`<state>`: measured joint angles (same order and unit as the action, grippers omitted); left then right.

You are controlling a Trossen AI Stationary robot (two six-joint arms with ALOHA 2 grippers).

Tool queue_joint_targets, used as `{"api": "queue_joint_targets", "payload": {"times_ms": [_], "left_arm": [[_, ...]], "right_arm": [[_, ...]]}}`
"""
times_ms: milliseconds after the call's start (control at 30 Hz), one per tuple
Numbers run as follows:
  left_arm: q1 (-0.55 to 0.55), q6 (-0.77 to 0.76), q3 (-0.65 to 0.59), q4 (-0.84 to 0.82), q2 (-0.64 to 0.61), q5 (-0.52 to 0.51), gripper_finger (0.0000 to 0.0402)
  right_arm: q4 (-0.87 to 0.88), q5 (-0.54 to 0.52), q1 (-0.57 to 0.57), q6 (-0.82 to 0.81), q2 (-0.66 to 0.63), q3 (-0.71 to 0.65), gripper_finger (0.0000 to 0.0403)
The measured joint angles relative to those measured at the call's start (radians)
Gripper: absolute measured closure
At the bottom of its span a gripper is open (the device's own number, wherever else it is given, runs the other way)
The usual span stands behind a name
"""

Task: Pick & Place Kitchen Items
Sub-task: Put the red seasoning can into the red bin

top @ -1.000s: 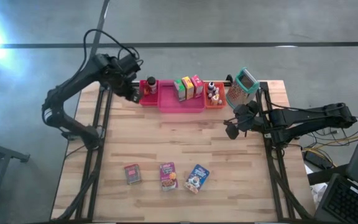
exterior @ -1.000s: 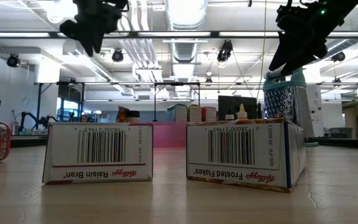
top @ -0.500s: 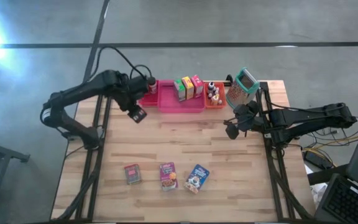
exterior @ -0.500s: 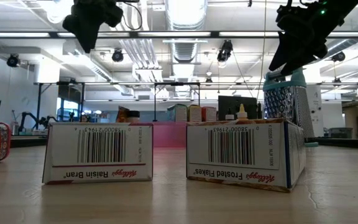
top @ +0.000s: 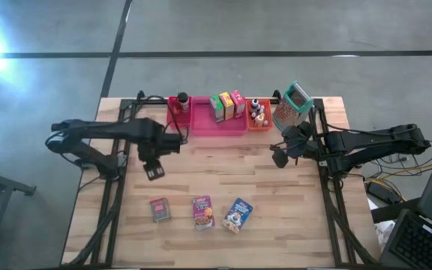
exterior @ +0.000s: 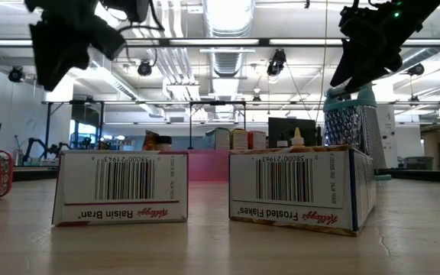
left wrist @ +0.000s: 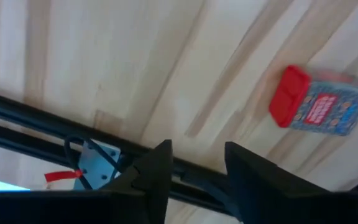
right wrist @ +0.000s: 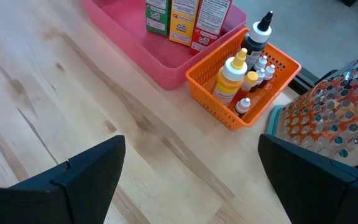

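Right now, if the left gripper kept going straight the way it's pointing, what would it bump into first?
Probably the bare wooden table. The left gripper is open and empty, and its wrist view looks down on the planks. The small box with a red end lies off to one side, likely out of its line, though depth is hard to judge.

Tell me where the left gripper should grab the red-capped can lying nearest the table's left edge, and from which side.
Grip the red-capped can across its printed body, coming straight down from above. It lies on its side on the table, cap toward the bins, with bare wood on both long sides, so the fingers can likely close across its width. The left gripper hangs open just behind it; the purple box beside it stands apart.
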<state>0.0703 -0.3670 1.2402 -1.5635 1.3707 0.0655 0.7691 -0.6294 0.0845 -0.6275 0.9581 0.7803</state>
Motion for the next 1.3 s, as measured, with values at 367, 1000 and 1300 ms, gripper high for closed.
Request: {"api": "queue_joint_targets", "payload": {"times_ms": [367, 1000, 1300], "left_arm": [[-0.003, -0.023, -0.146, 0.045, 0.001, 0.056, 0.0121], [-0.405, -0.738, -0.140, 0.096, -0.136, 0.038, 0.0117], [-0.564, -0.950, -0.162, 0.239, -0.150, 0.019, 0.0117]], "right_arm": [[-0.027, 0.000, 0.000, 0.000, 0.000, 0.000, 0.0039], [-0.028, 0.000, 0.000, 0.000, 0.000, 0.000, 0.0039], [-0.028, 0.000, 0.000, 0.000, 0.000, 0.000, 0.0039]]}}
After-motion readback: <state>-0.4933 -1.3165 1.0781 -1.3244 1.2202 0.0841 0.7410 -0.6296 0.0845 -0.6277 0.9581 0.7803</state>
